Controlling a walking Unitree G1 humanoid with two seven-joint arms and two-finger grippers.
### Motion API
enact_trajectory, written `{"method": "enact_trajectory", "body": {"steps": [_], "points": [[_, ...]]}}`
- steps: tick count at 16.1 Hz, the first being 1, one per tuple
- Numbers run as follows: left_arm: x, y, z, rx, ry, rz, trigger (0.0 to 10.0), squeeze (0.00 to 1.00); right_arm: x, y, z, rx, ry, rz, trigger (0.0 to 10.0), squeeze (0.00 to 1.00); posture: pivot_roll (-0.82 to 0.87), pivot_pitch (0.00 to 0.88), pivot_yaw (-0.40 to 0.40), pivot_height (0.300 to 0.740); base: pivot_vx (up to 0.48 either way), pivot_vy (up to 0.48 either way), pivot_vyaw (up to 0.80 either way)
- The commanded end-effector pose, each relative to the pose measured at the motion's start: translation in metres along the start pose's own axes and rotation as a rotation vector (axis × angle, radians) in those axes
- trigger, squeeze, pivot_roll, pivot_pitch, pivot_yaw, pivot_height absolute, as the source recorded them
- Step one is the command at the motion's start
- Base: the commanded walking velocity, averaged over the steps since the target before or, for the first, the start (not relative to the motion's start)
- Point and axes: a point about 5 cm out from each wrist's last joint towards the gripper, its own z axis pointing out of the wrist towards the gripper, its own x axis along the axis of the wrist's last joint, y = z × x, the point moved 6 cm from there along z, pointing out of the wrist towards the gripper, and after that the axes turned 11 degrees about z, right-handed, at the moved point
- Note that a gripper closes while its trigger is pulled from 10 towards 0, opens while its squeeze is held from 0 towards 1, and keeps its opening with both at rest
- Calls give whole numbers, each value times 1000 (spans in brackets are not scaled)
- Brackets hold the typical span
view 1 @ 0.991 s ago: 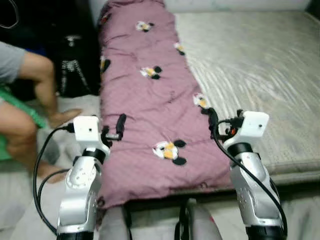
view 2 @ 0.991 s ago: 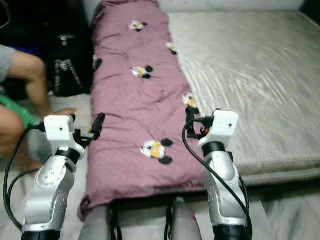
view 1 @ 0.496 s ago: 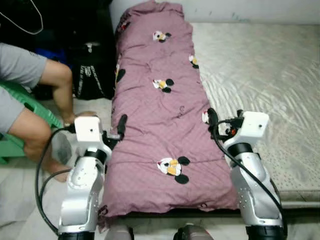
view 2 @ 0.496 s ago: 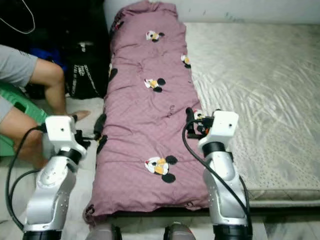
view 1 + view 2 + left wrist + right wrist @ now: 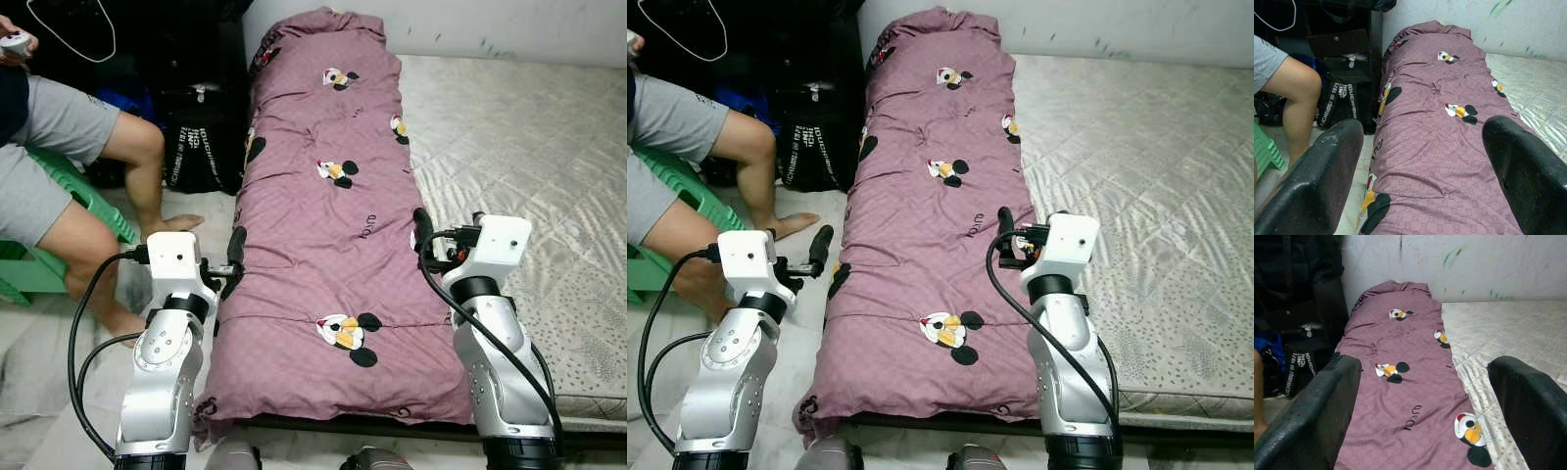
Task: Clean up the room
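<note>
- The quilt lay folded in a long strip on the bed, its long axis running from 6 toward 12 o'clock, straight away from the robot.
- It covered the bed's left side; its near end hung at the foot edge, between the two arms.
- The left end effector hovered at the quilt's 9 o'clock edge, fingers spread apart, holding nothing.
- The right end effector hovered at the 3 o'clock edge, over the seam between quilt and bare mattress, also spread wide and empty.
- In both wrist views the fingers framed the quilt lengthwise, with fabric ahead and below them.
- Both arms stood about equally near the quilt, one on each long edge, so a two-handed grasp looked possible; each would need to drop and close on its own side.
- A seated person was at 10 o'clock, legs close to the left arm, with a black bag beside the quilt.
- A swing outward by the left arm could have met that leg.
</note>
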Motion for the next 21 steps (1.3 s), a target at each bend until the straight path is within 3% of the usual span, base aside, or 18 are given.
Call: {"method": "enact_trajectory", "body": {"steps": [1,21], "points": [[-3,1,1,-3,-15,2,10000,0,-5,1,0,10,-27,-52,10000,0,-18,60,-21,740,0,0,531],[-2,2,2,-12,2,28,10000,0,-1,-3,5,23,1,-62,10000,0,-17,60,-22,740,0,0,800]]}}
